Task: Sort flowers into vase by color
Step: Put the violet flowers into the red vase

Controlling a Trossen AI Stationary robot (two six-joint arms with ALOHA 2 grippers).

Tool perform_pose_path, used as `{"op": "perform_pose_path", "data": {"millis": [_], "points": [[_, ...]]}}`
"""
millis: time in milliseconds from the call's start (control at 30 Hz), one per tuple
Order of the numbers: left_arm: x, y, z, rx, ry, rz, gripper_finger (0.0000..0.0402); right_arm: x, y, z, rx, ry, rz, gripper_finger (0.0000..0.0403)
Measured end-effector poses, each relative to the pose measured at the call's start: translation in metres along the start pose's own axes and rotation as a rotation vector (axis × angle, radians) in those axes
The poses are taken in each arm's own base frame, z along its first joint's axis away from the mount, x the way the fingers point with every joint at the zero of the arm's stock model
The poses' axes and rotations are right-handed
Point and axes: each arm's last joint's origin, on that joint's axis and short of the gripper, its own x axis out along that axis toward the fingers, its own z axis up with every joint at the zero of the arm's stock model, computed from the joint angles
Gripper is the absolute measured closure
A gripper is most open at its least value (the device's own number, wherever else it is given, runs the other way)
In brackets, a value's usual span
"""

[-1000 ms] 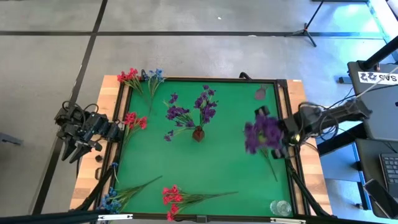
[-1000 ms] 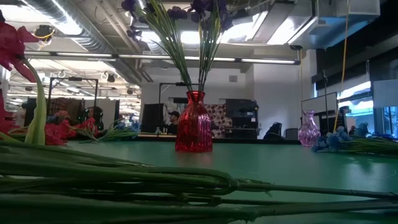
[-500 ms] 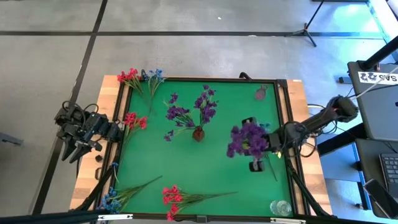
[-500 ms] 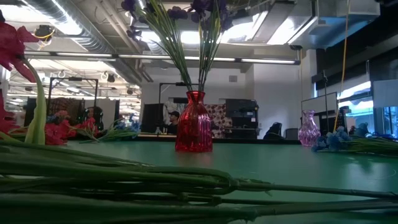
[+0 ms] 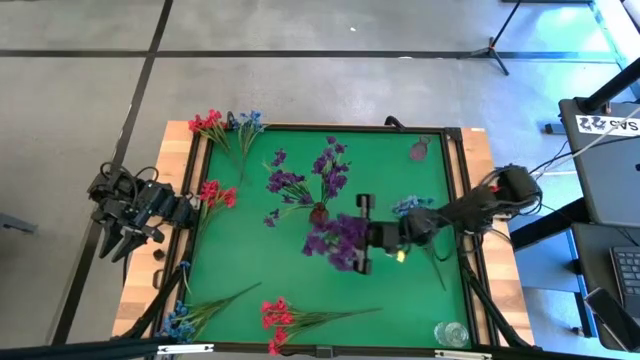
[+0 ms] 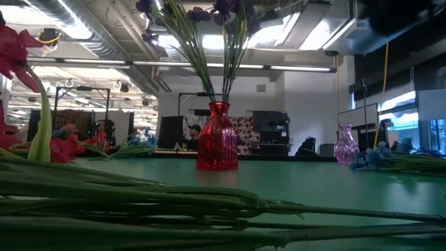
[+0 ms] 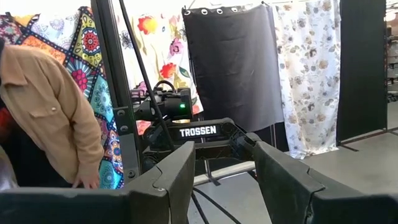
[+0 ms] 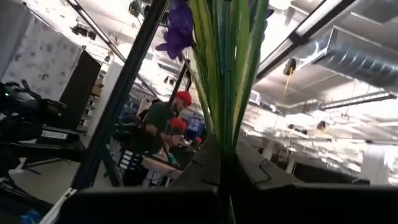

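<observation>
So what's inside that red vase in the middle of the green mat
The red vase holds purple flowers, their green stems rising out of its neck. Its tinted glass hides how far the stems reach down. The right pincer carries another purple sprig beside it.

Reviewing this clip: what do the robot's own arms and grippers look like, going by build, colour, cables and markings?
Both arms are dark, jointed machines. The left gripper has two broad, flat black fingers, angular in outline; seen from above, looped black cables bunch around that arm. The right arm is slim and black with a rounded elbow joint, and a small yellow-green light glows near the right gripper. No lettering shows on either arm itself.
</observation>
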Motion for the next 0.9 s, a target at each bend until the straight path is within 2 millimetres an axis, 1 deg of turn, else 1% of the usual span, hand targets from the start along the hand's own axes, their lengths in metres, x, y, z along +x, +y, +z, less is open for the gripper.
{"op": "perform_pose_path", "data": {"millis": [167, 267, 333, 433, 633, 900], "points": [[0.000, 0.000, 0.000, 0.000, 0.000, 0.000, 0.0240, 0.004, -0.006, -0.030, -0.029, -0.064, 0.029, 0.0396], [0.000, 0.000, 0.000, 0.000, 0.000, 0.000, 0.0240, 0.005, -0.011, -0.046, -0.055, -0.041, 0.032, 0.0396], [0.000, 0.000, 0.000, 0.001, 0.000, 0.000, 0.0240, 0.007, -0.016, -0.053, -0.082, -0.034, 0.016, 0.0396], [0.000, 0.000, 0.000, 0.000, 0.000, 0.000, 0.0240, 0.008, -0.025, -0.058, -0.129, -0.024, 0.001, 0.0396], [0.000, 0.000, 0.000, -0.001, 0.000, 0.000, 0.0240, 0.007, -0.037, -0.064, -0.151, -0.015, -0.013, 0.0396], [0.000, 0.000, 0.000, -0.001, 0.000, 0.000, 0.0240, 0.005, -0.033, -0.074, -0.138, 0.025, -0.009, 0.0396]]}}
